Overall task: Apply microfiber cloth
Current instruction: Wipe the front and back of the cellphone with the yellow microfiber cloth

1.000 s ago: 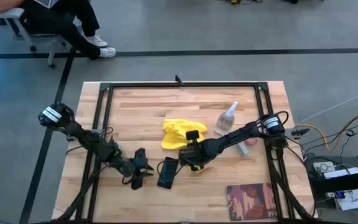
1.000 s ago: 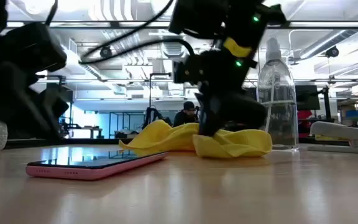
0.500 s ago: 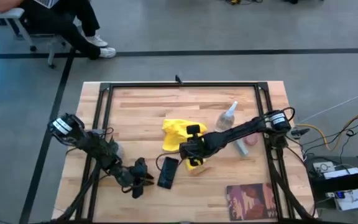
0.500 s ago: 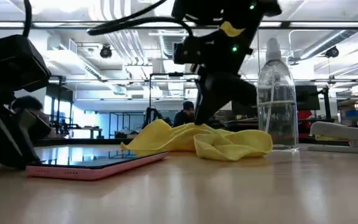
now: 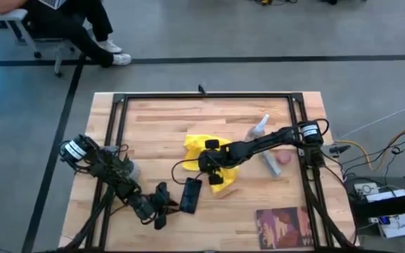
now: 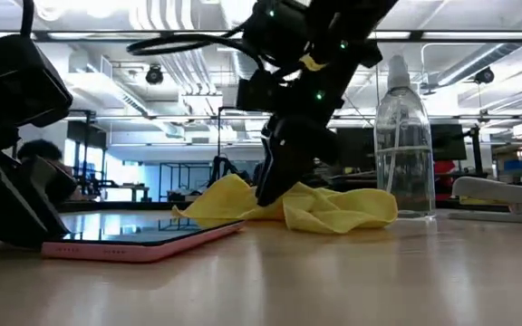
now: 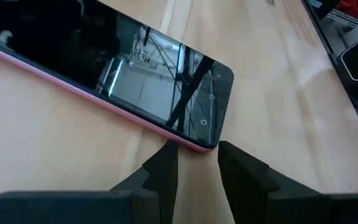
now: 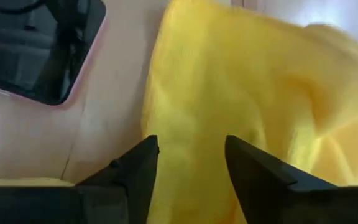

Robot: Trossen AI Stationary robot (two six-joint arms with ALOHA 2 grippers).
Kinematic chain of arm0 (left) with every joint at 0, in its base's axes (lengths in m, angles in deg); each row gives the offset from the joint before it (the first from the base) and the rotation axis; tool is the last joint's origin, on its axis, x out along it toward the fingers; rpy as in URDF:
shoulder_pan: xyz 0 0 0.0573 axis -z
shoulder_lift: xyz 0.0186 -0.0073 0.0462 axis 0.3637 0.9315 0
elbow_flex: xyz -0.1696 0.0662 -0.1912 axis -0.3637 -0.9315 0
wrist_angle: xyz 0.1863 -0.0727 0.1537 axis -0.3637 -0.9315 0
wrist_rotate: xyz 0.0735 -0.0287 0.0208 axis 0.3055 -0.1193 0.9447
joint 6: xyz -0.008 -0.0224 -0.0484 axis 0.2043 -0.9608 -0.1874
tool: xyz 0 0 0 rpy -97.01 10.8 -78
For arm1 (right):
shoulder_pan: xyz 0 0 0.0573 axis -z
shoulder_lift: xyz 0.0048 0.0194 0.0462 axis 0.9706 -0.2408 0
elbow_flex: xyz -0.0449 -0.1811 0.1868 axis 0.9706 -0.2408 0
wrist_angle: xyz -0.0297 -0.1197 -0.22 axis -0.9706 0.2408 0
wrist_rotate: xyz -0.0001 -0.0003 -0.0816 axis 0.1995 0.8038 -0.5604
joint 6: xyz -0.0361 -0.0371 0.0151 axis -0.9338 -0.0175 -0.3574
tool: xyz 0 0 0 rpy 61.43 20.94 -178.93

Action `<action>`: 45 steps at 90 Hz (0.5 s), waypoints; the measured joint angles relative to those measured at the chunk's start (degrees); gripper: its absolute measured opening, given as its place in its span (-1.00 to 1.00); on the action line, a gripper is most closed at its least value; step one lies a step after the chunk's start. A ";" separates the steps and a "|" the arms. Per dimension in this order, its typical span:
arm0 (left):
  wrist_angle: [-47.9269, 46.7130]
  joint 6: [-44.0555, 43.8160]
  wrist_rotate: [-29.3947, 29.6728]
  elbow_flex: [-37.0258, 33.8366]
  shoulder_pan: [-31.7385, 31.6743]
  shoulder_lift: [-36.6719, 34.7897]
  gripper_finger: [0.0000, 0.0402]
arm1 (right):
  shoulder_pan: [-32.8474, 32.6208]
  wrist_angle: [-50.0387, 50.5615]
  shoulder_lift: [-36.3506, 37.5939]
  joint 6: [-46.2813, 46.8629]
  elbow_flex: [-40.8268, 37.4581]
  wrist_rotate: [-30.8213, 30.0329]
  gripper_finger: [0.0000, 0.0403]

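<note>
The right end effector [image 8: 185, 163], fingers parted, hovers over the soft, limp microfiber cloth [image 8: 241, 106]; a raised fold suits pinching. The left end effector [image 7: 194, 163] sits open by the phone [image 7: 104, 68].

Bright yellow microfiber cloth [image 5: 201, 149], soft and rumpled, bunched in folds near the middle of the high view

No legible text, book cover [image 5: 281, 226] maybe

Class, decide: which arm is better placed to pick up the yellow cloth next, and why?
Right. The right claw hangs open directly over the microfiber cloth, while the left claw sits at the phone's corner, away from the cloth.
</note>
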 joint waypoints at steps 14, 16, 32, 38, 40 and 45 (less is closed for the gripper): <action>-0.72 1.25 0.59 0.73 -0.13 0.08 -0.51 | -0.05 -1.78 -2.36 3.40 -0.38 2.38 -0.38; -0.72 1.79 0.56 0.74 -0.19 0.07 -0.51 | -0.07 -2.44 -2.70 3.68 -0.34 3.48 -0.43; -1.62 3.36 0.08 1.15 -0.31 -0.11 -0.51 | -1.71 -4.94 -3.45 4.97 -0.27 6.20 -0.93; -1.81 3.02 -0.68 1.38 -0.29 -0.12 -0.51 | -3.18 -3.86 -2.87 5.05 0.39 6.57 -0.95; -1.81 2.89 -0.88 1.42 -0.23 -0.14 -0.51 | -3.74 -3.61 -2.75 5.18 0.91 6.88 -0.95; -1.90 2.78 -1.06 1.49 -0.18 -0.11 -0.51 | -5.18 -3.98 -2.38 5.27 2.45 7.07 -0.97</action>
